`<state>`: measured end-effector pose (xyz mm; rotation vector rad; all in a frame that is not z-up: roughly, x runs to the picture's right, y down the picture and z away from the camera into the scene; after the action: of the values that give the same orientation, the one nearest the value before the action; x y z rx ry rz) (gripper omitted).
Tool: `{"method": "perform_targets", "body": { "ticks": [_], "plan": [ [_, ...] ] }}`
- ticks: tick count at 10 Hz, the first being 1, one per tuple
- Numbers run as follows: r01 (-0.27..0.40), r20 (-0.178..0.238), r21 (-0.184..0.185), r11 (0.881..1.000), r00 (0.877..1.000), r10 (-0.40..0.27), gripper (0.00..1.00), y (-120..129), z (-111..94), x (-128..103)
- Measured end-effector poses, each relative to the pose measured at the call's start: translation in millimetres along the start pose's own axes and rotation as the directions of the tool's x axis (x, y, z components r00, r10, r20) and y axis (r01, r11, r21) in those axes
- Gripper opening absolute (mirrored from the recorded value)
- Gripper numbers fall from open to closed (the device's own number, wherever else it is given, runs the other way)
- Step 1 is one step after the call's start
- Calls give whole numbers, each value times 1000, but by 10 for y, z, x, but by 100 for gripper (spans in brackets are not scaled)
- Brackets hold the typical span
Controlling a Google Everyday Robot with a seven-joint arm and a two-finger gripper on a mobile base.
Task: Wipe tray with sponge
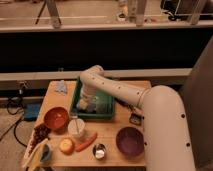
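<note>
Camera view: the tool (pixel 86 101) hung low over the left half of the green tray (pixel 96 116), near the bench's (pixel 109 134) rear edge (its opening could not be told). The sponge (pixel 81 105) was soft and light, and was best pinched across its flanks.

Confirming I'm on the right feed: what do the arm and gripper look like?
The arm is white, thick and tubular, with rounded joints and small dark dots along its casing. The gripper, inside the green tray at its left end, looks pale.
</note>
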<state>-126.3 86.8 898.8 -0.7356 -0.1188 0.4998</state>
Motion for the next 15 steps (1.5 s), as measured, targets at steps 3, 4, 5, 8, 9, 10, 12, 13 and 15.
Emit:
{"method": "perform_targets", "body": {
  "ticks": [3,4,5,8,9,10,12,13,15],
  "plan": [
    [-3,3,9,1000,1000,3,0,-284,30,-215],
    [-13,-1,10,1000,1000,13,0,-408,67,-269],
    [-29,-6,13,1000,1000,29,0,-524,108,-299],
    [-114,-12,30,993,993,114,0,-816,131,-95],
    [-143,-10,37,989,990,144,0,-893,101,5],
    [-181,-7,47,982,983,181,0,-994,56,149],
    [-241,-2,63,968,970,242,0,-1149,-17,384],
    [-271,-1,72,960,962,272,0,-1195,-38,487],
    [-291,-1,77,954,956,292,0,-1209,-60,598]
  ]
}}
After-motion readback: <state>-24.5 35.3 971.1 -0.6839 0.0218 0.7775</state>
